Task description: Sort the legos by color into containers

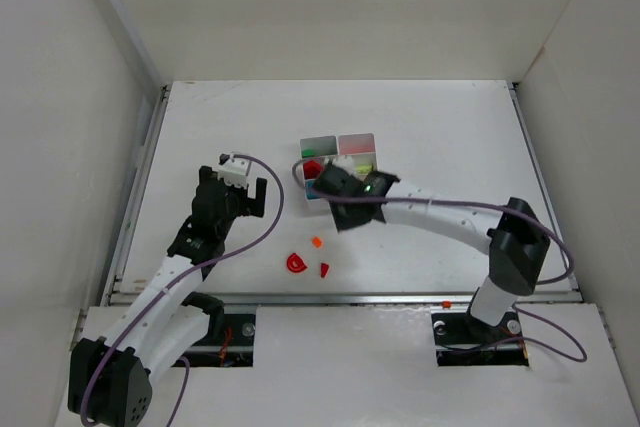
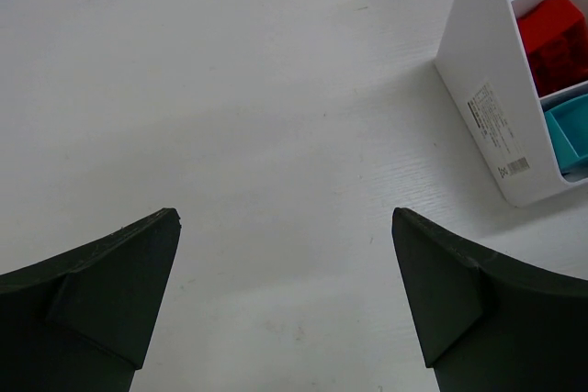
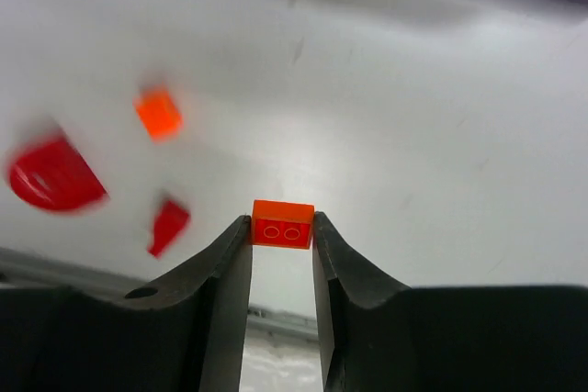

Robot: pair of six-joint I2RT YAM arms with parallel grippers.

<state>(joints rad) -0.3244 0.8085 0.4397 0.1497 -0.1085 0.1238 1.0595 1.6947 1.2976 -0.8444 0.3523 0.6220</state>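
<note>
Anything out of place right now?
Yes: a small orange piece sits beyond the rail, beside the right arm's base, apart from the three loose legos on the table.

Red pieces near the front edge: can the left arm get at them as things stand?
Probably yes. The left gripper is open and empty, and the red pieces lie on open table to its right with nothing between. The right gripper, holding an orange brick, hangs by the organiser.
</note>
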